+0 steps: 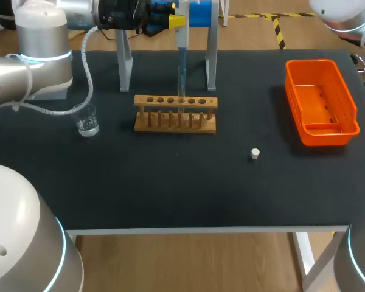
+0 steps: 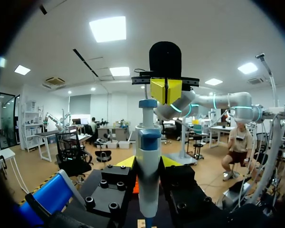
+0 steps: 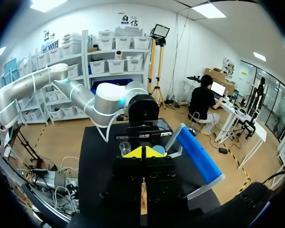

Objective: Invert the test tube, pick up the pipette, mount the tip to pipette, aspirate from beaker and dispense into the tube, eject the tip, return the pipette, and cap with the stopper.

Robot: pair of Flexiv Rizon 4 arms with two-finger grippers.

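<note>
At the black table's 12 o'clock, the pipette, likely light and slippery, is pinched mid-body by the left gripper; the right gripper is pressed together

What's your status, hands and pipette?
Left hand shut on pipette, held upright over rack. Right hand shut, by pipette top. Stopper loose on table, nothing blocking.
</note>
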